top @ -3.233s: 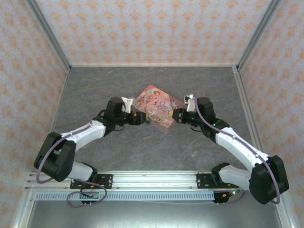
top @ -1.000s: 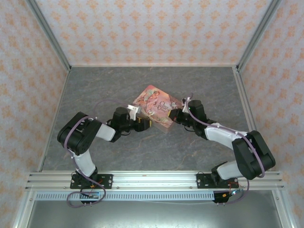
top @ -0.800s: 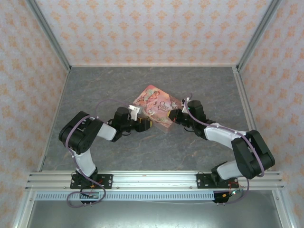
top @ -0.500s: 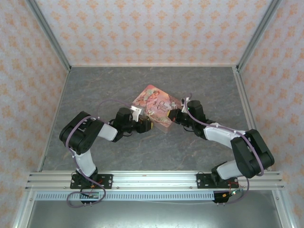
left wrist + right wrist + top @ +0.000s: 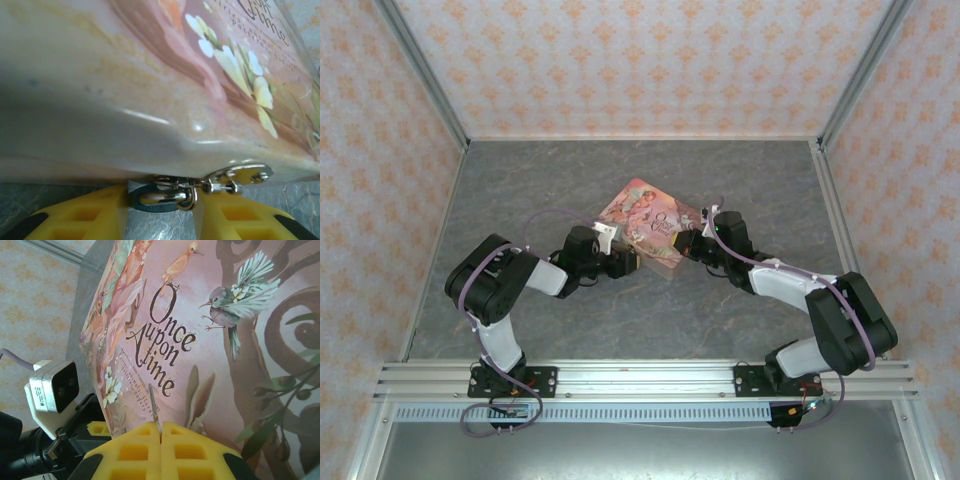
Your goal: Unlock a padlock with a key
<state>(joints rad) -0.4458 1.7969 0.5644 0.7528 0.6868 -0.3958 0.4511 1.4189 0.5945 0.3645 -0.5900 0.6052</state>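
Left side: black-and-white left arm (image 5: 485,288), folded sharply at the elbow, reaches low over the grey stone-patterned table (image 5: 520,190) toward the middle. The left gripper (image 5: 629,262) sits against the near-left edge of the box.

Seen from that wrist: its two yellow ribbed fingers (image 5: 75,220) stand narrow, one on each side of the tiny blue-teal padlock (image 5: 159,198), both very close to it. Whether they actually press on it I cannot tell. The padlock lies on its side just under the box's lower rim and just above the table. Its small metal shackle joins a silver clasp (image 5: 244,175) fixed to that rim.

Centre: flat pink picture-printed box (image 5: 650,222), set cornerwise between the two arms. The lid shows birds, flowers and the words "Once upon a time".

Right of it: the right gripper (image 5: 161,431) comes in at the box's near-right edge. Its yellow fingers are pressed together, pinching a thin silver key (image 5: 156,412) whose blade pokes out past the tips and over the printed lid. Whether the blade touches the lid I cannot tell. Key and padlock are apart, on opposite sides of the box's near corner. Past the key, the wrist view catches the white camera block (image 5: 51,390) on the left wrist.

Far right: right arm (image 5: 840,320), bent at the elbow near the table's right side.
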